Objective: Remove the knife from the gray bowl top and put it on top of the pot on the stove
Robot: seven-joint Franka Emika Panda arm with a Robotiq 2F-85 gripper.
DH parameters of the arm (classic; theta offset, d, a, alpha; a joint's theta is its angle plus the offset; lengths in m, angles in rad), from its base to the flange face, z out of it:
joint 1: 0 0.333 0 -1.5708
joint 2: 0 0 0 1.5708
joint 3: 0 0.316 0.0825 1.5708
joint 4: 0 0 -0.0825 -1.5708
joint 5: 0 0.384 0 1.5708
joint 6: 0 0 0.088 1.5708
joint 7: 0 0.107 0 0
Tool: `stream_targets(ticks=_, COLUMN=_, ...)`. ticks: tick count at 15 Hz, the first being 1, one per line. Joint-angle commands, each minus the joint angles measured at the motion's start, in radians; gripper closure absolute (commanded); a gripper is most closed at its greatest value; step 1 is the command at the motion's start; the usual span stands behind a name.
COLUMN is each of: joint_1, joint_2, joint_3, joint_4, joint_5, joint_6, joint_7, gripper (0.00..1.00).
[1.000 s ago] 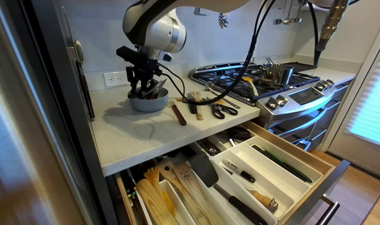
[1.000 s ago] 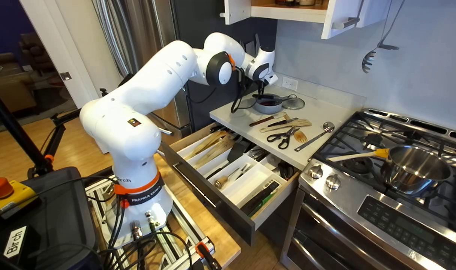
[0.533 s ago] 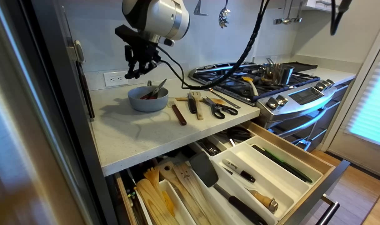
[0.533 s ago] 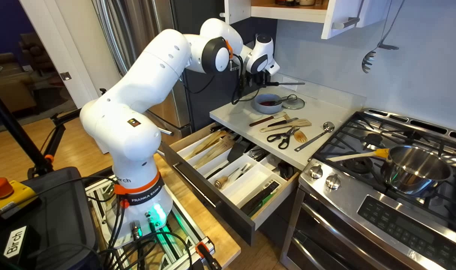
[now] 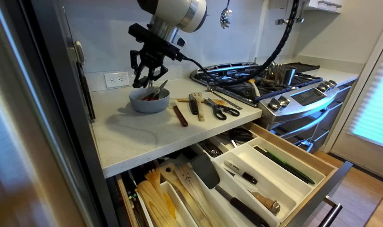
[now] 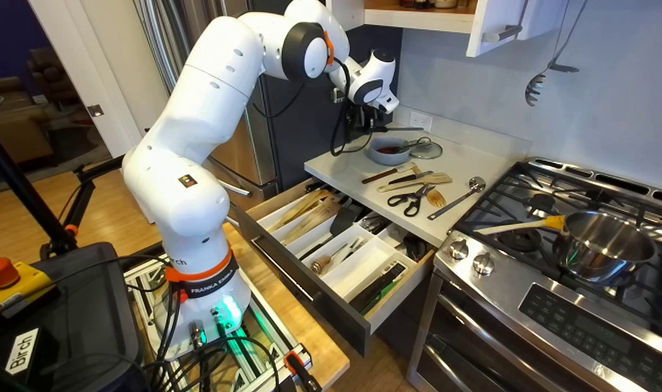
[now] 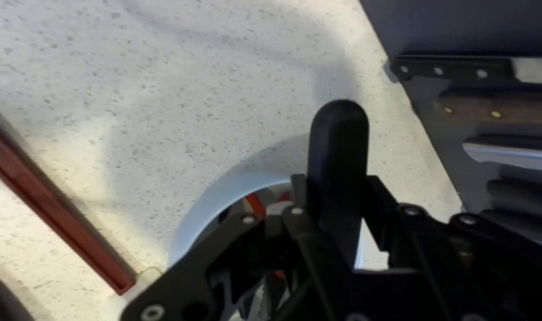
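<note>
My gripper (image 5: 146, 79) is shut on the black handle of a knife (image 7: 338, 142). The handle points up past the fingers in the wrist view. The knife's grey blade (image 6: 410, 129) sticks out level in an exterior view, above and apart from the gray bowl. The gray bowl (image 5: 149, 104) stands on the counter below the gripper; it also shows in an exterior view (image 6: 388, 158). Red and metal utensils (image 5: 160, 89) lie in it, partly hidden by the fingers in the wrist view. The silvery pot (image 6: 603, 250) stands on the stove in both exterior views.
Scissors (image 6: 410, 201), wooden utensils and a ladle (image 6: 477, 184) lie between bowl and stove (image 6: 483, 264). A glass lid (image 6: 431, 149) lies behind the bowl. A wooden-handled spatula (image 6: 521, 225) leans by the pot. An open drawer (image 6: 358, 272) juts out below the counter.
My gripper has lifted the knife off the bowl's top. Since a second ago the wrist has tilted and the knife has come higher, while the arm has drawn back and up.
</note>
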Motion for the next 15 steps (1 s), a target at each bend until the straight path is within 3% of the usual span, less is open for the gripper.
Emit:
stream_targets(ticks=1, joint_1=-0.008, joint_2=-0.144, joint_3=-0.013, joint_4=-0.241, joint_5=0.014, joint_6=0.049, joint_7=-0.152, gripper=0.91)
stream_targets(ticks=7, joint_1=-0.021, joint_2=-0.304, joint_3=0.010, joint_4=-0.548, joint_5=0.007, joint_6=0.211, joint_7=-0.441, gripper=0.91)
stream_targets(ticks=9, joint_1=-0.063, joint_2=-0.350, joint_3=0.072, joint_4=-0.658, joint_5=0.116, joint_6=0.323, joint_7=-0.485, gripper=0.91)
stream_targets(ticks=10, joint_1=-0.015, joint_2=-0.265, joint_3=0.014, joint_4=-0.516, joint_5=0.030, joint_6=0.239, joint_7=-0.418, gripper=0.66)
stream_targets(ticks=11, joint_1=-0.028, joint_2=-0.287, joint_3=0.035, joint_4=-0.566, joint_5=0.061, joint_6=0.281, joint_7=-0.440, gripper=0.66)
stream_targets(ticks=12, joint_1=-0.035, joint_2=-0.305, joint_3=0.046, joint_4=-0.599, joint_5=0.074, joint_6=0.300, joint_7=-0.447, gripper=0.91)
stream_targets(ticks=15, joint_1=0.005, joint_2=-0.298, joint_3=-0.036, joint_4=-0.598, joint_5=0.062, joint_6=0.355, joint_7=-0.278, gripper=0.91)
